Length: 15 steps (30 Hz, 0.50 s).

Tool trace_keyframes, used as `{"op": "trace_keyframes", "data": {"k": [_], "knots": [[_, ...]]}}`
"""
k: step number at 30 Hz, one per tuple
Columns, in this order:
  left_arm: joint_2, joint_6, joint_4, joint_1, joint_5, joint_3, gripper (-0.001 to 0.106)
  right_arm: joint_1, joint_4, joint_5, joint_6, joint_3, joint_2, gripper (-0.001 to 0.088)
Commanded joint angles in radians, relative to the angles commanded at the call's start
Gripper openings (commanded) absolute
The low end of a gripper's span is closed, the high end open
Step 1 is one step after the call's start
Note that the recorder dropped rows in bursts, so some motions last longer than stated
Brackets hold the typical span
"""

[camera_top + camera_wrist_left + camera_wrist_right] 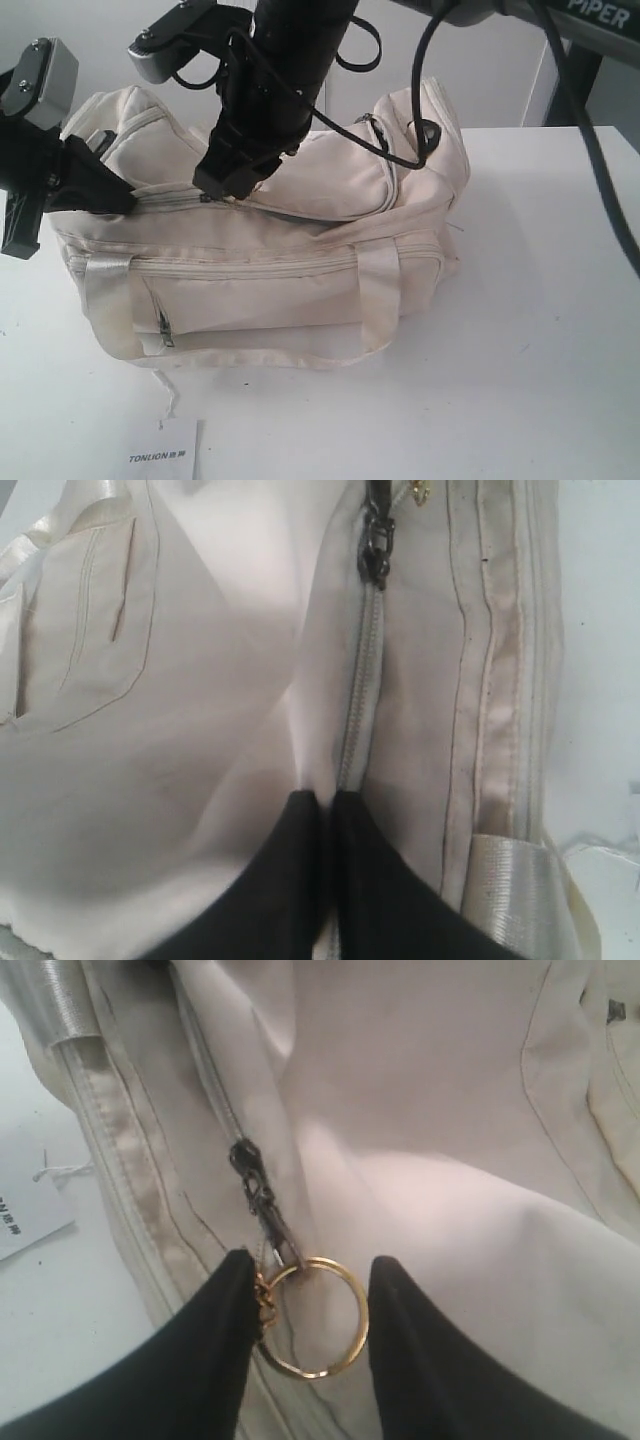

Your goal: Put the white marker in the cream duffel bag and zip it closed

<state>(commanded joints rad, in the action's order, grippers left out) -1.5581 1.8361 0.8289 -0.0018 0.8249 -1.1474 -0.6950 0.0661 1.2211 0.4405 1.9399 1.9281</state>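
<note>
Straddling the gold ring (360, 1322), the right claw (312, 1260) has its two black fingers parted just enough that each presses one side of the hoop. It is clamped across the ring, not on cloth. The ring hangs by a short chain from the dark zip slider (252, 1175), which makes it the handle for drawing the top zip along. I judge that gripping it here is the closing stroke in hand.

Out at the bag's end, the left claw (326, 798) has its fingers pressed together on the zip tape and the fabric beside it. This pins the cream duffel bag (260, 290), so the soft cloth is taut and the slider can run instead of dragging the whole bag. Between that pinch and the slider the teeth are meshed. Past the slider, the seam shows in the exterior view, still gaping open toward the bag's right end.

The white marker shows in no view. With both claws busy on the zip, I judge it is already inside the main compartment, under the flap. The front pocket zip (240, 268) lies shut. The bag sits upright on the white table (540, 330), and a white card (165, 455) lies near its front.
</note>
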Motion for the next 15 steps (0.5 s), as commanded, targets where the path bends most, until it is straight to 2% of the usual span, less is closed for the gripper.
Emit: {"op": "trace_keyframes", "data": {"k": [10, 15], "knots": [[0.000, -0.002, 0.002, 0.000, -0.002, 0.000, 0.000, 0.000, 0.000, 0.000, -0.021, -0.003, -0.012, 0.0000], [0.000, -0.002, 0.002, 0.000, -0.004, 0.000, 0.000, 0.000, -0.015, 0.000, -0.021, -0.048, -0.028, 0.0000]]}}
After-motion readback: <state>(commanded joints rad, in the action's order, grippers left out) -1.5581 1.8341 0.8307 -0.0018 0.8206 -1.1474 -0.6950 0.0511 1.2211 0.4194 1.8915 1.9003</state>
